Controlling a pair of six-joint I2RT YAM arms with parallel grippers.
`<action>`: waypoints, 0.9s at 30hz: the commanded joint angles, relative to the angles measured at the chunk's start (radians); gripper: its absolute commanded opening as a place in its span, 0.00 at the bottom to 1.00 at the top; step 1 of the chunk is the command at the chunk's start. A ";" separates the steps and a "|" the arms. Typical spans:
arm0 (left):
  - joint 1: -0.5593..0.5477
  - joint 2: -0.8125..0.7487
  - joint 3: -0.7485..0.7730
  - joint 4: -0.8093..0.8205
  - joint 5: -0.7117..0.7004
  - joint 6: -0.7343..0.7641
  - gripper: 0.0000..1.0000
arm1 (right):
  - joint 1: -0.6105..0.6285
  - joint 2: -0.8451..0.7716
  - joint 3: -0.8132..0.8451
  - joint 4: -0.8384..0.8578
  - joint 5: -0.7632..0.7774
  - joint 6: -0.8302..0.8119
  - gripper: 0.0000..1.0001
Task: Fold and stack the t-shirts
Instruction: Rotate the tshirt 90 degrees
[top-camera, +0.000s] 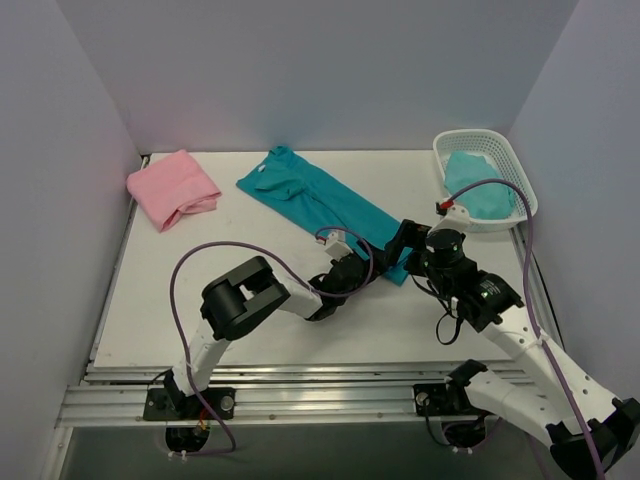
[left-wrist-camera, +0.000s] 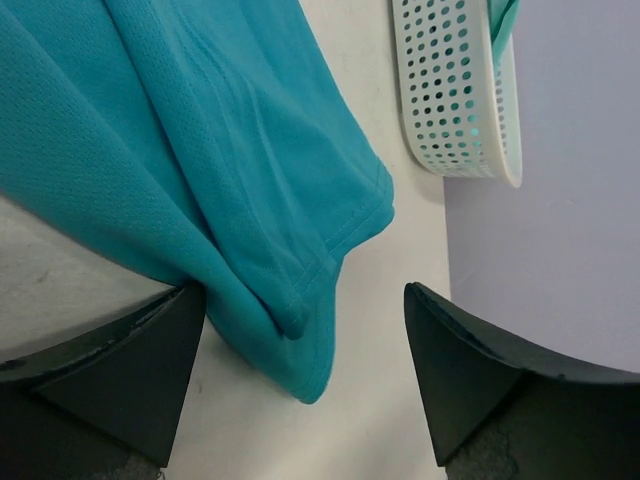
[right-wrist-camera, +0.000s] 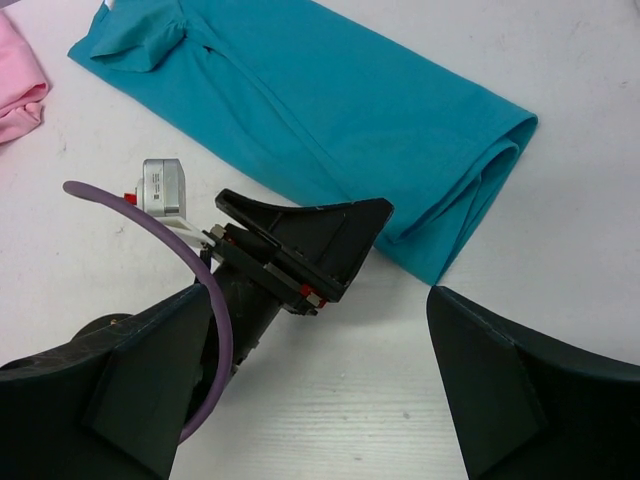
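Observation:
The teal t-shirt lies folded into a long strip, running diagonally from the back centre toward the right. Its near hem corner sits low between the fingers of my left gripper, which is open; the left finger touches the cloth's edge. My right gripper is open with nothing in it, hovering just right of that hem end and looking down on the left gripper. In the top view the left gripper and right gripper are close together. The pink t-shirt lies folded at the back left.
A white perforated basket stands at the back right against the wall, with a light teal cloth inside. Its side shows in the left wrist view. Purple cables loop off both arms. Walls close in the left, back and right.

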 joint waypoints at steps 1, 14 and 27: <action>0.003 0.020 0.021 0.015 0.001 0.026 0.87 | -0.010 -0.008 0.028 0.000 0.032 -0.007 0.85; 0.057 0.036 -0.047 0.106 0.086 0.052 0.02 | -0.016 -0.016 0.026 0.000 0.037 -0.007 0.85; 0.120 -0.746 -0.550 -0.340 -0.034 0.259 0.02 | -0.023 0.034 0.005 0.083 -0.032 0.005 0.84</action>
